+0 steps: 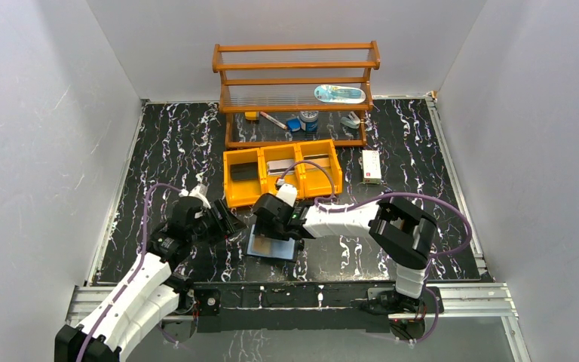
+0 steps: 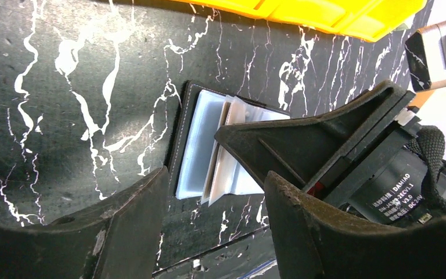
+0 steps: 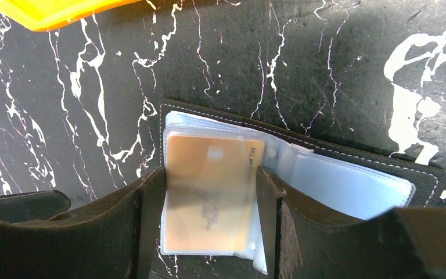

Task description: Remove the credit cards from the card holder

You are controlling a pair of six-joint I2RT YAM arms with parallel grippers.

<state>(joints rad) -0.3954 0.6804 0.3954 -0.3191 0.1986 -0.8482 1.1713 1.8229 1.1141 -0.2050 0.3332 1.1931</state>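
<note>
Though spread open on the surface [image 1: 173, 143], just on the near side of the yellow bin tray [image 1: 232, 197], shows nothing removed. Judged early: opening of the card holder [image 1: 275, 246] done, extraction not yet. Finds a tan-brown credit card [image 3: 209, 192] seated in a clear sleeve [image 3: 348, 186] of one panel. Finds right jaws parted, straddling that card along both edges; cannot tell whether pinching. Finds left jaws parted and empty, off the tray's near-left corner. Cannot tell of further cards in the remaining sleeves.
</note>
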